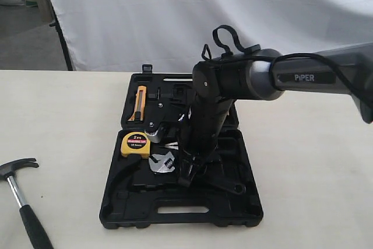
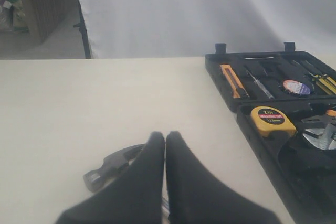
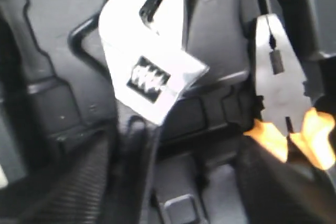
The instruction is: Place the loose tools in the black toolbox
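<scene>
The black toolbox (image 1: 180,221) (image 2: 261,148) lies open on the table. The adjustable wrench (image 1: 162,162) (image 3: 149,72) rests in its near half, with the black handle running toward the front right. My right gripper (image 1: 187,173) (image 3: 178,192) hangs over that handle with its fingers (image 3: 68,182) wide apart, so it is open; the handle lies beside one finger. The claw hammer (image 1: 17,193) (image 2: 107,165) lies on the table left of the box. My left gripper (image 2: 165,136) is shut well above the table, holding nothing. The tape roll (image 2: 296,86) sits in the far half.
A yellow tape measure (image 1: 135,143) (image 2: 272,120) and orange-handled pliers (image 3: 283,93) (image 2: 328,114) sit in the near half. An orange utility knife (image 1: 140,102) (image 2: 232,80) and screwdrivers (image 2: 323,81) fill the far half. A white curtain hangs behind the table.
</scene>
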Robot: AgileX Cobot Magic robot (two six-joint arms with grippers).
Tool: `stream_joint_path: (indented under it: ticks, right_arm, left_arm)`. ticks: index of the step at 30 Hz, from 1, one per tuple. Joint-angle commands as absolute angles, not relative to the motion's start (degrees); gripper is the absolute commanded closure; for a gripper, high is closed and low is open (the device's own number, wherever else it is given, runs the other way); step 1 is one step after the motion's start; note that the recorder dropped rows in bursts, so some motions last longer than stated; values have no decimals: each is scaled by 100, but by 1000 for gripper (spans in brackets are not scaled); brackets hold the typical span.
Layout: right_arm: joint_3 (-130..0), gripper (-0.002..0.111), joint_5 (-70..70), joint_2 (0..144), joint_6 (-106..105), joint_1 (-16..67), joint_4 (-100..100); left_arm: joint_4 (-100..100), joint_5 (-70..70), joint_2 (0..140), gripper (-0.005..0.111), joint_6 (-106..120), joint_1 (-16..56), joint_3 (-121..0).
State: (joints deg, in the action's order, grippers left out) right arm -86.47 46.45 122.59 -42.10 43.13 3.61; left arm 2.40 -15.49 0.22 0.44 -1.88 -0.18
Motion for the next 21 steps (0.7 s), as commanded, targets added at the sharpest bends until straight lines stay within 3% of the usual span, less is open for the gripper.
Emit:
stream_joint_path:
  ticks: [1,7,21]
  right_arm:
    - [-8658,76,4656,12406,-4177,4294,278]
    - [-8658,108,4666,12406,-4177,4351,215]
    - [-8658,109,4793,11940,-5284,4407,197]
  left_arm:
    - [211,-1540,0,106,0,-140,0]
    - [211,-1540,0,106,0,-140,0]
    - [211,-1540,0,106,0,-140,0]
